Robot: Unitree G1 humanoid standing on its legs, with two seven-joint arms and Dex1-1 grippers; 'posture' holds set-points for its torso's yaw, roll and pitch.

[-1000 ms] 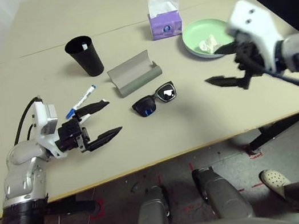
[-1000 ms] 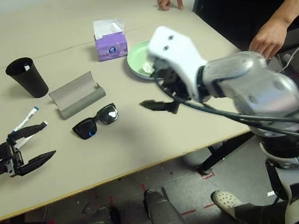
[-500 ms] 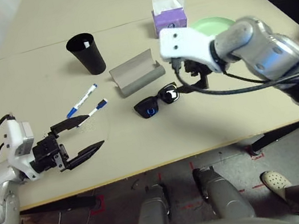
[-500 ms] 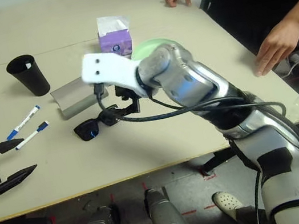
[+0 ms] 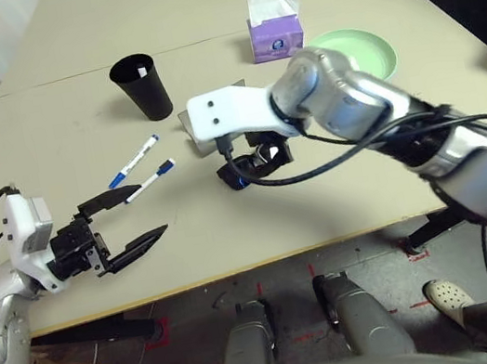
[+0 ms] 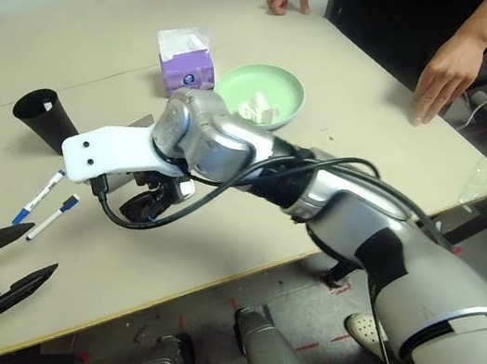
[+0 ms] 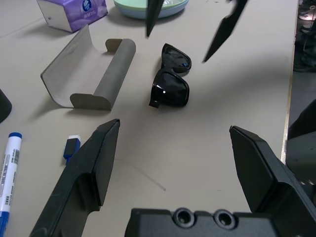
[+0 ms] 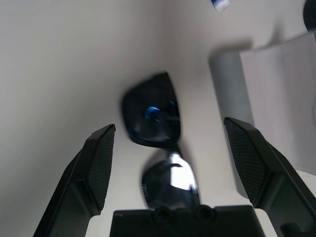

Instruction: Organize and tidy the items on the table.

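Writing: none legible | marker (image 7: 8, 165) barcode label | tissue box (image 5: 275, 37) round emblem

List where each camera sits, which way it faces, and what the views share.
Left eye and right eye: on the head, looking forward and down at the table; both silver forearms show in the left eye, only the right one in the right eye.
Left wrist: looks along the left gripper, its fingers open, toward the sunglasses and glasses case.
Right wrist: looks down past the right gripper, its fingers open, over the sunglasses.
Shared: sunglasses and glasses case.
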